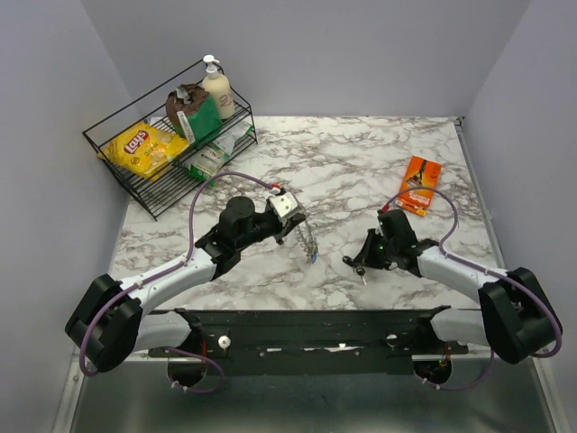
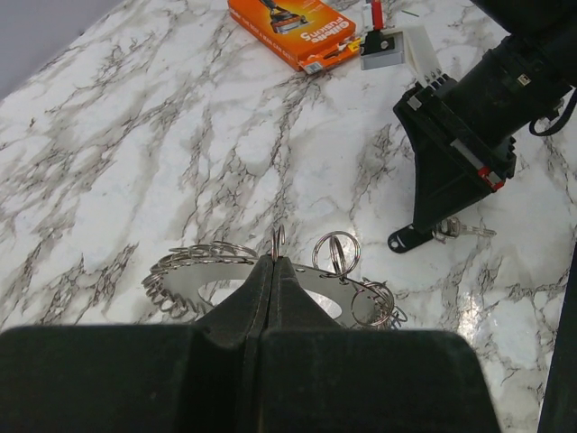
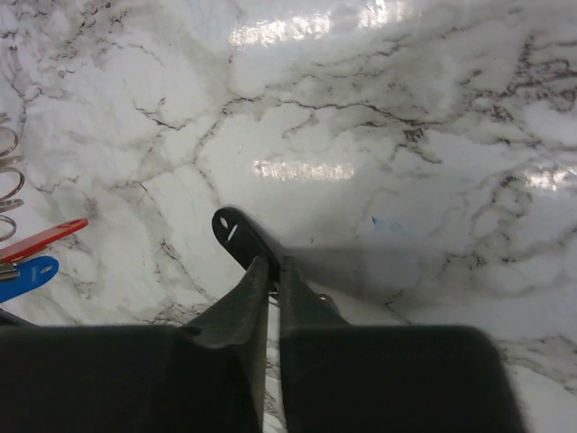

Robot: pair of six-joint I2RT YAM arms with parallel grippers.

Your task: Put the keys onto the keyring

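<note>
From above, the left arm [image 1: 180, 271] reaches in low from the near left corner, bent at the elbow, with the left gripper [image 1: 302, 233] over the middle of the marble table [image 1: 352, 158] holding the keyring [image 1: 311, 244] up on edge. The right arm [image 1: 451, 266] stretches in from the near right, and the right gripper [image 1: 362, 262] points down at the tabletop, near the ring but apart from it. At the back left, a wire basket [image 1: 149, 206] holds a yellow Lay's bag [image 1: 144, 147] and a pump bottle [image 1: 217, 90]. An orange packet [image 1: 420, 184] lies at the back right; its white lettering is too small to read. In the left wrist view the jaws are pressed together on the toothed rim, with small split rings [image 2: 335, 251] threaded through it. In the right wrist view the jaws are narrowed to a thin slit, pinching the black key [image 3: 236, 236], whose head sticks out past the tips. The red key [image 3: 41, 239] and blue key [image 3: 27, 275] sit at the left edge.
</note>
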